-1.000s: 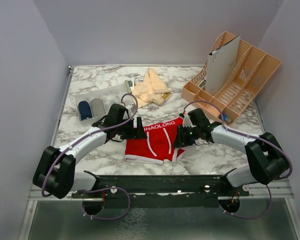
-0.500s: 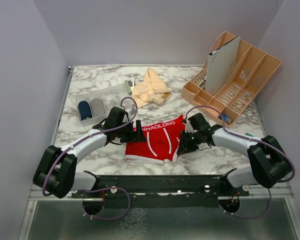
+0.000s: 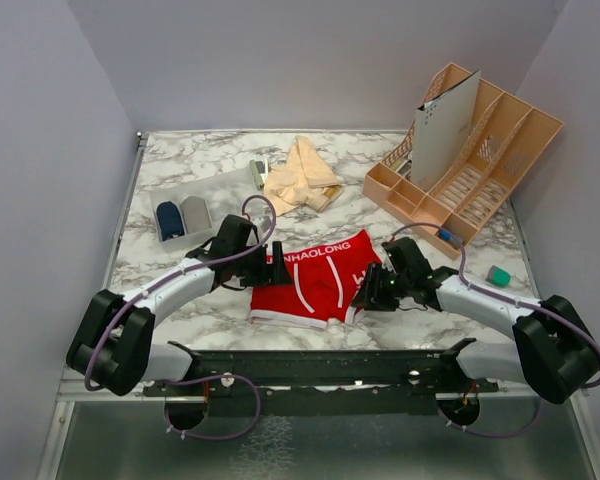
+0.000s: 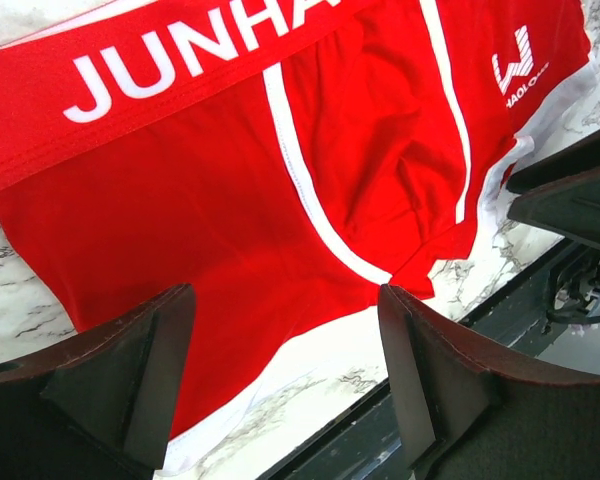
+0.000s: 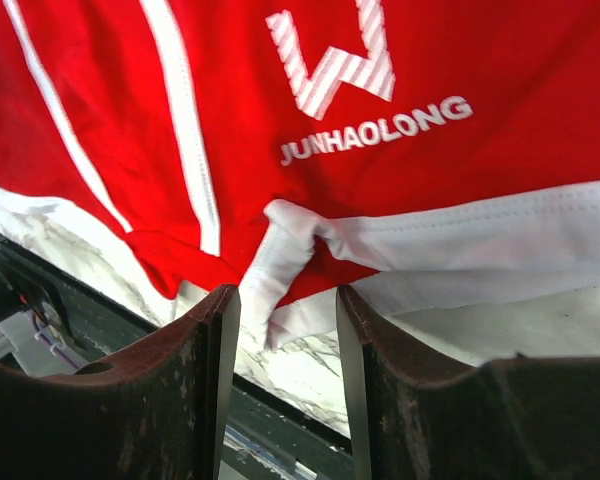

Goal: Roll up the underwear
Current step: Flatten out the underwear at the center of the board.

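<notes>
Red underwear (image 3: 315, 280) with white trim lies flat on the marble table, waistband at the far side. In the left wrist view the underwear (image 4: 280, 150) fills the frame, and my left gripper (image 4: 285, 350) stands wide open over the left end of its waistband, holding nothing. From above, the left gripper (image 3: 277, 262) sits at the garment's left edge. My right gripper (image 3: 365, 295) is at the right leg hem. In the right wrist view this gripper (image 5: 285, 340) is open, and a loose crumpled fold of white hem (image 5: 290, 255) lies just ahead of its fingertips. Peach underwear (image 3: 302, 178) lies heaped farther back.
A grey tray (image 3: 180, 215) at the left holds a dark blue and a grey rolled bundle. A peach organiser rack (image 3: 470, 165) with a white card stands at the back right. A small teal object (image 3: 498, 274) lies behind the right arm. The dark front rail (image 3: 320, 360) runs just below the underwear.
The right gripper has slid back toward the near right, off the right leg hem, and its jaws have widened, leaving a crumpled fold. The left gripper has hardly moved.
</notes>
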`<control>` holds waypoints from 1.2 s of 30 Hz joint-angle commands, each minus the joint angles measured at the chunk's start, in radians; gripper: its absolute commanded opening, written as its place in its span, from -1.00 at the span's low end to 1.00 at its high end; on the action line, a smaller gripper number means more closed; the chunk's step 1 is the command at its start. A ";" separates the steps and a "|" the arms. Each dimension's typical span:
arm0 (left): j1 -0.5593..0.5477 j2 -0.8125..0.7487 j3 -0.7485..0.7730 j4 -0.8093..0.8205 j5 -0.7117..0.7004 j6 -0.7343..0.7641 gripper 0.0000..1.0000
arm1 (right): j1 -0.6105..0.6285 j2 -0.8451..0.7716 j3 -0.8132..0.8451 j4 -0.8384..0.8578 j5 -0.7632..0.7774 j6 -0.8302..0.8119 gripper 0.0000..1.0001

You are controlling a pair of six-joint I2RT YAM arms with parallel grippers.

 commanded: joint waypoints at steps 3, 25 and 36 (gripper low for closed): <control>-0.006 -0.058 -0.006 -0.015 -0.024 -0.009 0.57 | 0.000 0.046 -0.042 0.136 0.026 0.075 -0.06; -0.007 -0.071 0.002 -0.040 -0.022 0.006 0.58 | 0.000 0.021 -0.006 0.069 0.093 0.042 -0.15; -0.007 -0.066 -0.004 -0.040 -0.025 0.001 0.58 | 0.000 0.077 -0.021 0.178 0.045 0.056 -0.37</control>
